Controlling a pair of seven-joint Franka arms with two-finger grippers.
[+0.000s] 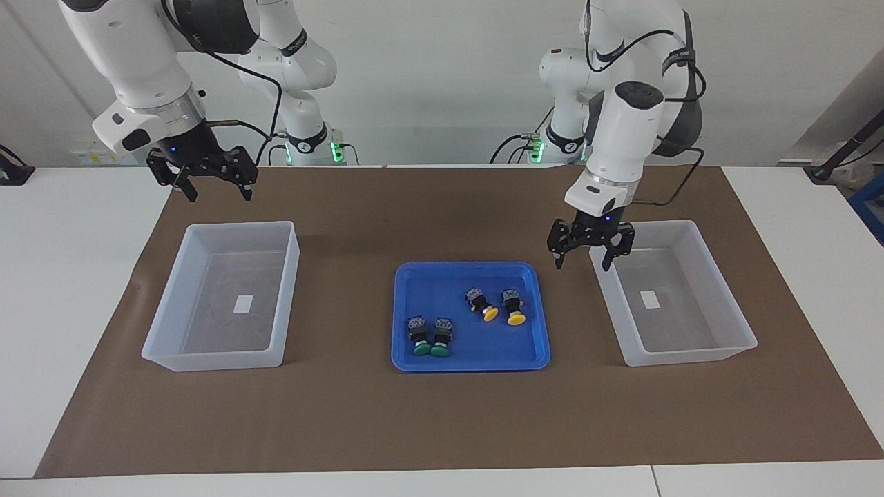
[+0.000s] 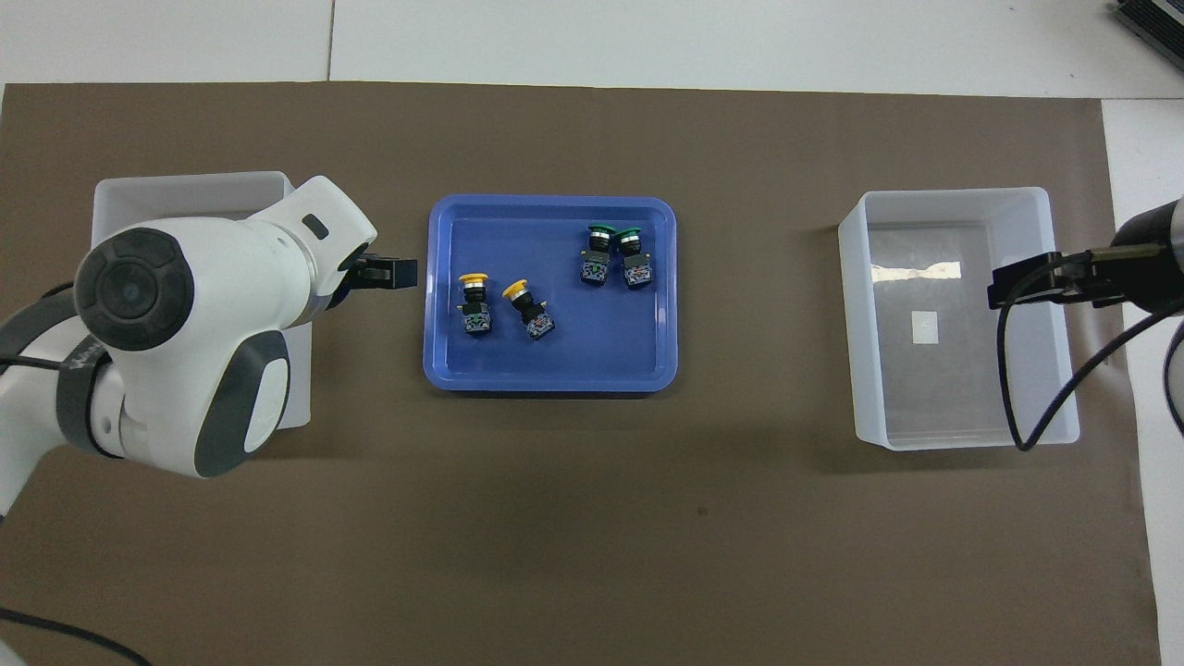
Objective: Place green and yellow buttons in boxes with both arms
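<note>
Facing view shows the counter (image 1: 83, 276) carrying a brown mat (image 1: 442, 414), with both arms raised above it. Two translucent boxes sit well apart, one at the right arm's end (image 1: 200, 355), one at the left arm's end (image 1: 697, 348); both hold nothing but a white sticker. A blue tray (image 1: 469, 359) lies between them.

The right gripper (image 1: 215, 186) hangs over the mat near its box, fingers spread wide and holding nothing. The left gripper (image 1: 584, 257) hangs lower, over the gap between the tray and its box, fingers also wide and holding nothing.

All four buttons lie in the tray. The two yellow buttons (image 1: 498, 306) lie side by side, toward the left arm's end. The two green buttons (image 1: 429, 335) lie farther from the robots, touching or nearly so.

Judged risks:
- Each pair lies close together, so a descending finger could strike the neighbour and shift it.
- Round caps may let a button roll or slip from a grasp.
- Simultaneous reaches into the small tray could bring the two grippers into contact
</note>
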